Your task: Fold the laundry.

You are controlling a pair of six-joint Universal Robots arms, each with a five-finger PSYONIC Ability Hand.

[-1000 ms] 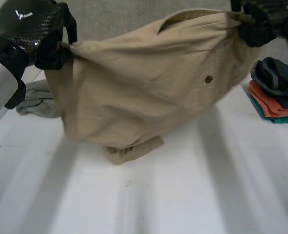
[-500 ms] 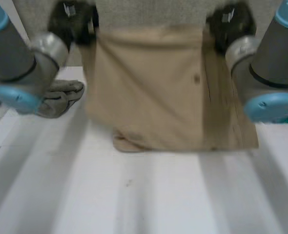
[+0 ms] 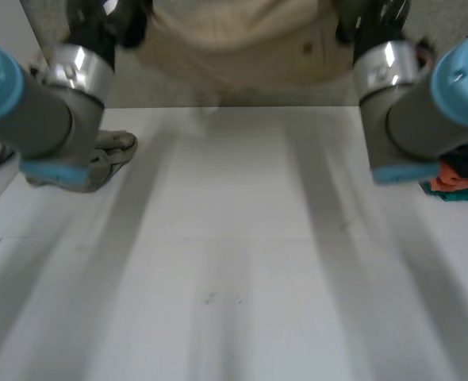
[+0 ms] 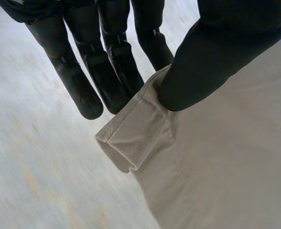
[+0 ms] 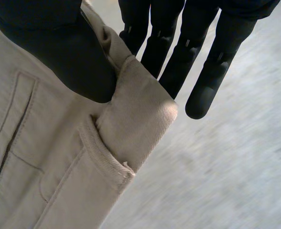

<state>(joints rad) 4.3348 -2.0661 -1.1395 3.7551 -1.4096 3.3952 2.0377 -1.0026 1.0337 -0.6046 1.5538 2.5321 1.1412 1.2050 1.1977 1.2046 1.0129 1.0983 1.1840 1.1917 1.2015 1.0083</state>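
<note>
A beige garment hangs stretched between my two hands at the far edge of the white table. My left hand holds its left corner. In the left wrist view the left hand pinches a leg-hem corner of the garment between thumb and straight fingers. My right hand holds the other corner. In the right wrist view the right hand pinches the folded band of the garment the same way, next to a pocket seam. Both arms reach far forward.
A grey crumpled cloth lies at the table's left side, partly behind my left arm. A stack of folded clothes, orange and teal, sits at the right edge behind my right arm.
Both arms have swung forward and away from me, carrying the beige garment off the middle of the table to its far edge. The grips have stayed the same.
</note>
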